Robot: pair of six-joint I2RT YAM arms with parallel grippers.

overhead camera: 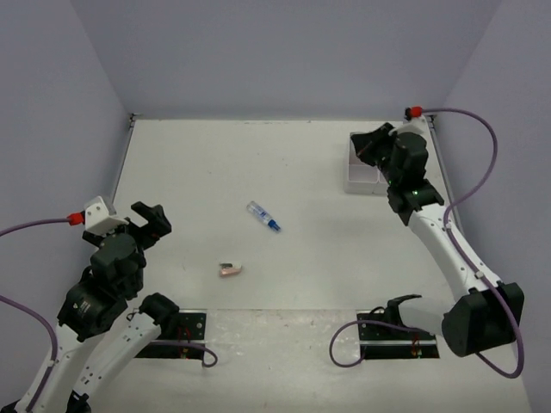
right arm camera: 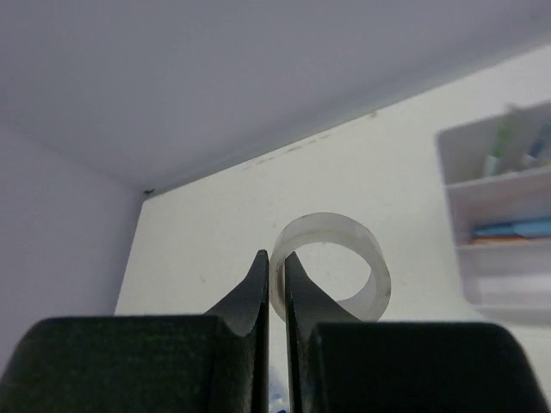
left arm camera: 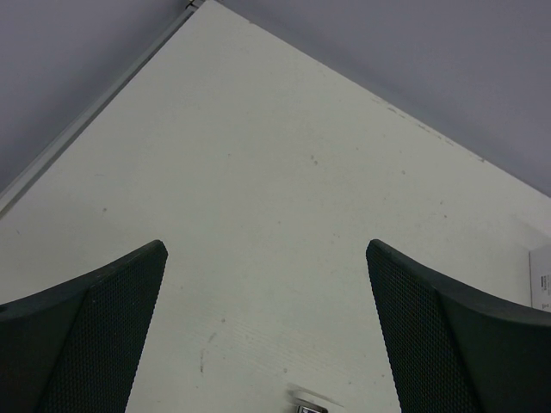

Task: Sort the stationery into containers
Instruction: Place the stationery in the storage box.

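Note:
My right gripper is shut on the wall of a small translucent tape roll and holds it in the air. In the top view the right gripper hangs over the white organiser box at the far right. The box also shows in the right wrist view, with blue and green items in its compartments. A clear piece with a blue end lies mid-table. A pink and copper piece lies nearer the front. My left gripper is open and empty over the left side of the table; it also shows in the left wrist view.
Purple walls close the table at the back and sides. A raised rim runs along the left edge. A small clear object peeks in at the bottom of the left wrist view. A white box corner shows at its right edge.

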